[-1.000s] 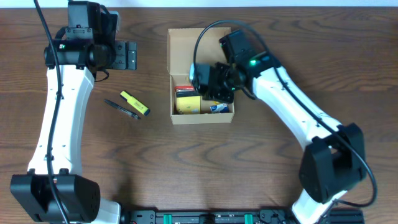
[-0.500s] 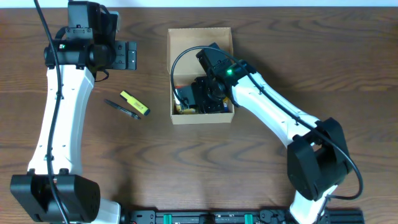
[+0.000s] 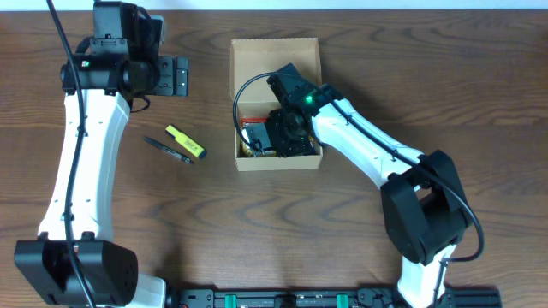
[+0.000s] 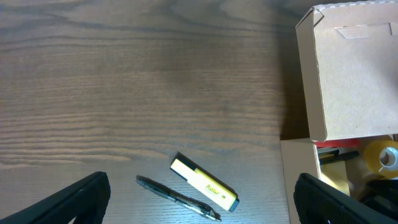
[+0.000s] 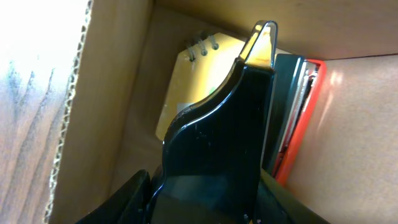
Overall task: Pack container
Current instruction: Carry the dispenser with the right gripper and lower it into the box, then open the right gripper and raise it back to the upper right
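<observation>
Reaching into container (image 3: 278, 163), right gripper (image 3: 279, 137) clamping black clip (image 5: 214, 137) (left gripper (image 3: 178, 75) spread wide).

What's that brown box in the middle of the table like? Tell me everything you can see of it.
The cardboard box is plain tan corrugated card, unmarked and rectangular, sitting flat on the wooden table. Its hinged lid is open, on the side away from the robot. The open compartment holds a yellow spiral notepad, a red-and-black item and what looks like a tape roll. The right claw reaches down inside it.
</observation>
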Robot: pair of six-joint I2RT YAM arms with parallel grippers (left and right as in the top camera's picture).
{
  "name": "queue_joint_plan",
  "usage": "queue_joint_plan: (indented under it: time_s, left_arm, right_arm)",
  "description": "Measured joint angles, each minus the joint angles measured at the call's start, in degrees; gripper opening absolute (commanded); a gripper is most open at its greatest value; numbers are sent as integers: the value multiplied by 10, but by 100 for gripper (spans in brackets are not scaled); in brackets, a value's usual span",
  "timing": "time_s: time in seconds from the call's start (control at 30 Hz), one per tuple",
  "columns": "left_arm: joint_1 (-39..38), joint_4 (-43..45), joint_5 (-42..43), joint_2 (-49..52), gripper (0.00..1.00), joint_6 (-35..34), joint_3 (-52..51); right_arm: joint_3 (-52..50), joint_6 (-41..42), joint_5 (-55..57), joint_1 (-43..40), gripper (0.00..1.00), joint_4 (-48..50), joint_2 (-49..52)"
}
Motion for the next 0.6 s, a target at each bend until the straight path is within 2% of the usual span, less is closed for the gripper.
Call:
queue_joint_plan:
  time_s: [0.1, 0.17, 0.23, 0.27, 0.3, 0.6]
  left_arm:
    - [0, 0, 0, 0, 96, 0, 0]
    - [0, 1, 0, 0, 95, 0, 0]
    - [0, 3, 0, 0, 95, 0, 0]
    - [0, 3, 0, 0, 95, 0, 0]
    - [0, 4, 0, 0, 96, 0, 0]
    - [0, 12, 0, 0, 95, 0, 0]
  right_arm:
    - [0, -2, 0, 0, 34, 2, 0]
    - [0, -2, 1, 0, 43, 3, 0]
    - [0, -2, 1, 0, 45, 3, 0]
    - [0, -2, 1, 0, 52, 3, 0]
    - [0, -2, 1, 0, 65, 3, 0]
    - [0, -7, 2, 0, 71, 5, 0]
